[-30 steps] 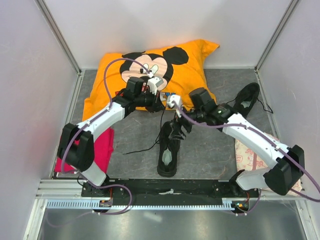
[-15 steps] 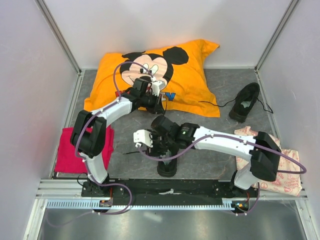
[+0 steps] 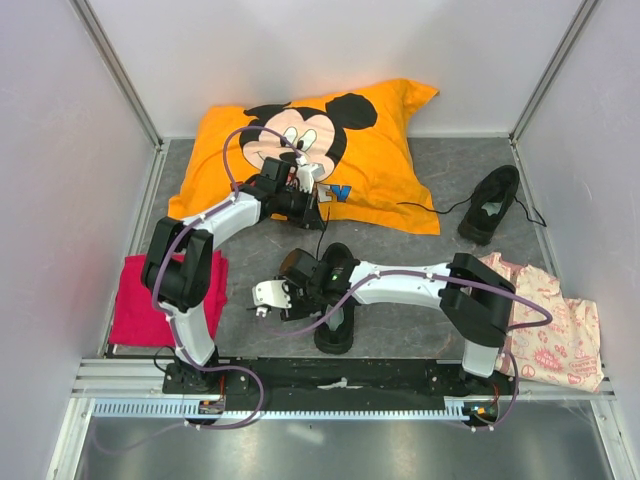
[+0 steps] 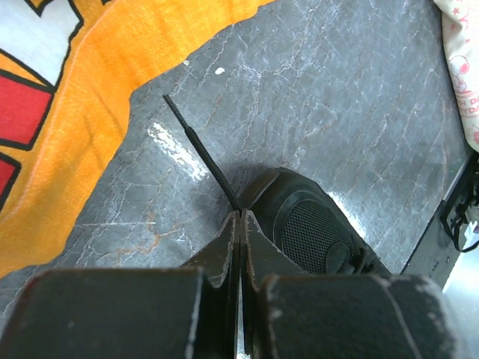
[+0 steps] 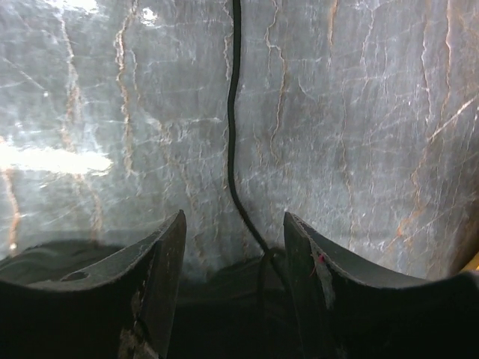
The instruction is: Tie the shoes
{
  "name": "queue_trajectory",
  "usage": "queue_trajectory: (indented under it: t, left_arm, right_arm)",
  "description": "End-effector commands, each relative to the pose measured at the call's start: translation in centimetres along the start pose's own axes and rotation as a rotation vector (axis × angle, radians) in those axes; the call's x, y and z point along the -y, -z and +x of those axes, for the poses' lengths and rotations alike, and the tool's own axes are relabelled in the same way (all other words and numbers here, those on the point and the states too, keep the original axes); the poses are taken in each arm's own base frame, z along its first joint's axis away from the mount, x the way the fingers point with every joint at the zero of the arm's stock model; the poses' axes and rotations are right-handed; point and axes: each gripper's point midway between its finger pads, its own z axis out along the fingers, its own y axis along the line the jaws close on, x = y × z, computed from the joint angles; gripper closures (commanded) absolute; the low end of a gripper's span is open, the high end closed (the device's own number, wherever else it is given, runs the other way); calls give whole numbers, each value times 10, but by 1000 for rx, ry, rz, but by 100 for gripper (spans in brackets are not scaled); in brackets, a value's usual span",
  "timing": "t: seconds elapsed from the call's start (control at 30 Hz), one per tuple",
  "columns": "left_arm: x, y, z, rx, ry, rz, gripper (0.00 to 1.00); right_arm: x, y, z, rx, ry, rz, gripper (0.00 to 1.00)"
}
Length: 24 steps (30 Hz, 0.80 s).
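Left gripper (image 4: 239, 218): clenched on a lace end (image 4: 196, 142), which sticks out toward the upper left of the wrist view.
Right gripper (image 5: 233, 239): jaws apart, low over the grey floor (image 5: 359, 112), a loose lace (image 5: 231, 120) running between them (not pinched).
Near shoe (image 3: 336, 335): bottom centre of the top view, partly under the right arm (image 3: 400, 283).
Far shoe (image 3: 490, 205): right side, near the orange pillow (image 3: 385, 150).

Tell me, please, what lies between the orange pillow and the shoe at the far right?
Only the loose black lace of that shoe, running across bare grey table to the pillow; the top external view shows it.
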Motion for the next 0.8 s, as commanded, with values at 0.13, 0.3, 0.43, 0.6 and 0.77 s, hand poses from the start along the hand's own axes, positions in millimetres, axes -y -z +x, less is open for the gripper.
queue_trajectory:
  t: [0.13,0.3,0.43,0.6,0.77]
  left_arm:
    - [1,-4,-4,7,8,37,98]
    - [-2,-4,-4,9,19,43,98]
    - [-3,-4,-2,5,23,49,98]
    - [-2,-4,-2,4,17,58,98]
    - [-2,-3,0,4,-4,56,99]
  right_arm:
    - [17,-14,-11,4,104,49,38]
    - [9,-27,0,-34,140,21,38]
    - [3,-35,9,-64,163,-8,39]
    - [-3,-43,19,-95,170,-34,51]
    - [-1,-34,9,-71,118,-32,100]
